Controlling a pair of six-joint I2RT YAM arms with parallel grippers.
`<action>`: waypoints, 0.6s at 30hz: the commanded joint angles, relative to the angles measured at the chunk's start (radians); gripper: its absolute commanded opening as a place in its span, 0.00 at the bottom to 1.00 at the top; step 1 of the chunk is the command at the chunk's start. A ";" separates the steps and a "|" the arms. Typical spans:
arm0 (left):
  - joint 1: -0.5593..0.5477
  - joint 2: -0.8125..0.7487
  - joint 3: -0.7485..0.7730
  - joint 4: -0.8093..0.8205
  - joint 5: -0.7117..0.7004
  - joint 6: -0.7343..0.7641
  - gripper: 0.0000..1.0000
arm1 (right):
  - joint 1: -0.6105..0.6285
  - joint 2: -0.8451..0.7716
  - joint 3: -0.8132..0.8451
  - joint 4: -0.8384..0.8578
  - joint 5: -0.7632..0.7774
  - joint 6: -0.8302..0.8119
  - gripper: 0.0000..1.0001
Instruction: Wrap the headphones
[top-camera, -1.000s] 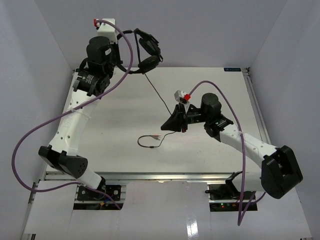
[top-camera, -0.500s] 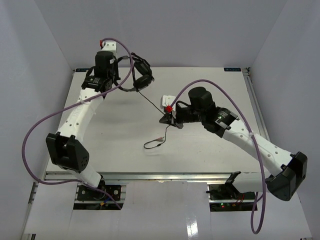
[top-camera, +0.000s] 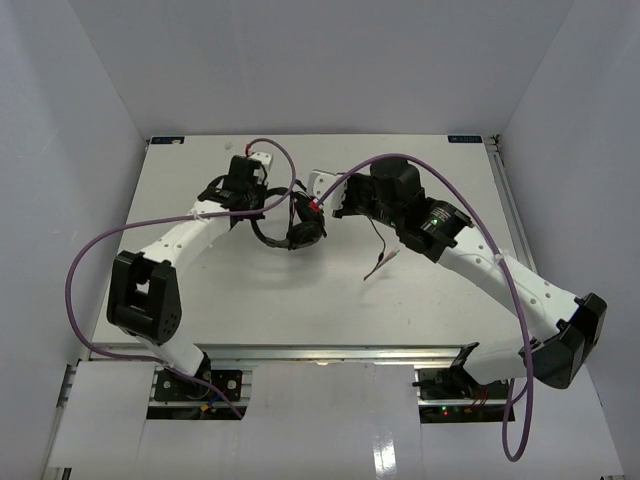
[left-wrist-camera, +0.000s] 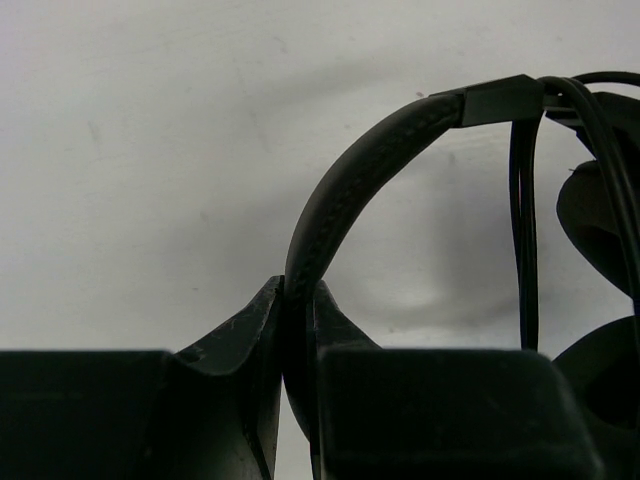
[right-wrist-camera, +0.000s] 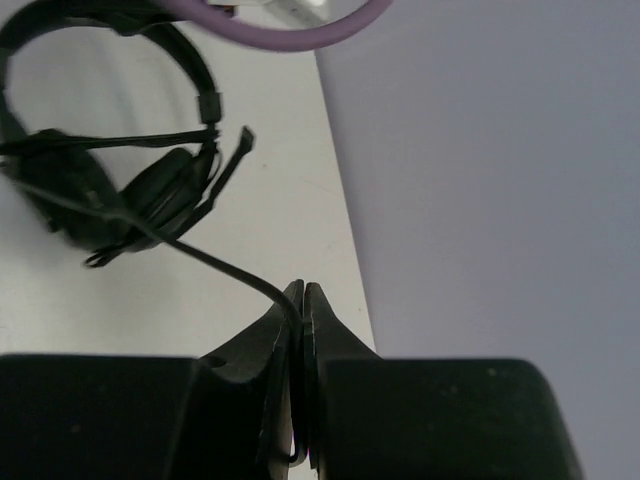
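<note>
Both grippers are closed on the job: the left gripper (left-wrist-camera: 297, 292) pinches the thin curved headband (left-wrist-camera: 345, 195) of the black over-ear headphones (top-camera: 296, 230), at the middle of the white table (top-camera: 230, 290), while the right gripper (right-wrist-camera: 300, 300) pinches their long thin black cable (right-wrist-camera: 215, 262). The round padded earcups (top-camera: 305, 232) lie just left of the right jaws, a short cable run between them, so the winding likely falls to the right arm.

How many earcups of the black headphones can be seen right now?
2. In the right wrist view, one round black padded earcup lies at the left, blurred; the second earcup sits just right of it. The overhead view shows only one clearly.
</note>
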 joint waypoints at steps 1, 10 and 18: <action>-0.126 -0.142 -0.091 0.022 0.058 0.010 0.00 | 0.003 0.024 0.008 0.200 0.136 -0.098 0.08; -0.218 -0.357 -0.186 -0.016 0.173 -0.080 0.00 | -0.049 0.092 0.028 0.289 0.094 0.034 0.08; -0.223 -0.516 -0.206 -0.051 0.350 -0.134 0.00 | -0.193 0.097 0.011 0.297 -0.080 0.216 0.08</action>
